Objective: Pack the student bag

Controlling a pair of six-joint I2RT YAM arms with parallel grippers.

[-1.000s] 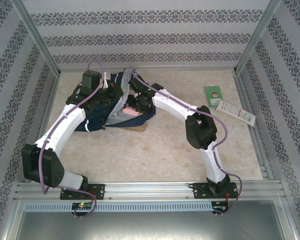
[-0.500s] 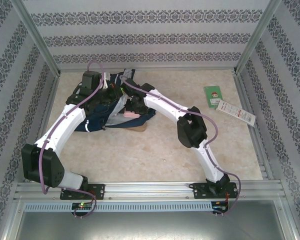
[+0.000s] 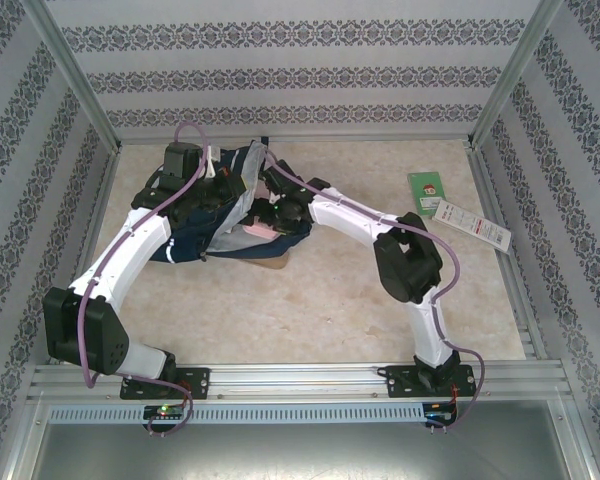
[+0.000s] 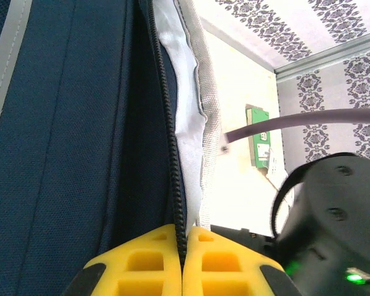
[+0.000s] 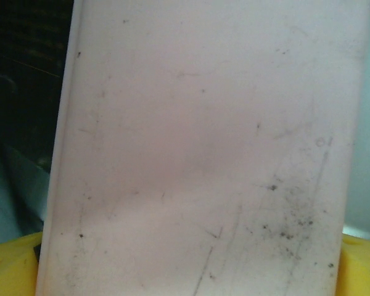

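We are at the step of sliding a flat thing into the student bag (image 4: 61, 154). The bag lies toward the far left corner of the tabletop (image 3: 310, 300), well back from the near edge where both arms are bolted. To do this well, we judge that the mouth must be held up and apart while the load goes in edge first along the line of the zip (image 4: 171, 154). That way it slips past the pale lining (image 4: 186, 105) rather than catching on the teeth or pushing the fabric shut. A slow, shallow entry would suit, and the release should wait until the load is well inside.

The left hand (image 4: 184, 259) is clenched tight. Its yellow fingers meet on the rim of the bag right at the zip, pinching fabric and holding the opening up. The right hand (image 3: 272, 218) sits just beside it over the opening, its fingers spread wide and grasping a pink block (image 5: 197, 135) across its width. In the right wrist view the scuffed pink face runs from one yellow fingertip to the other, with something dark behind it at the left.

Farther off, near the right edge toward the far corner, a green card (image 3: 424, 190) and a white packet (image 3: 470, 224) lie well apart from the bag. That suggests to us the packing is not finished.
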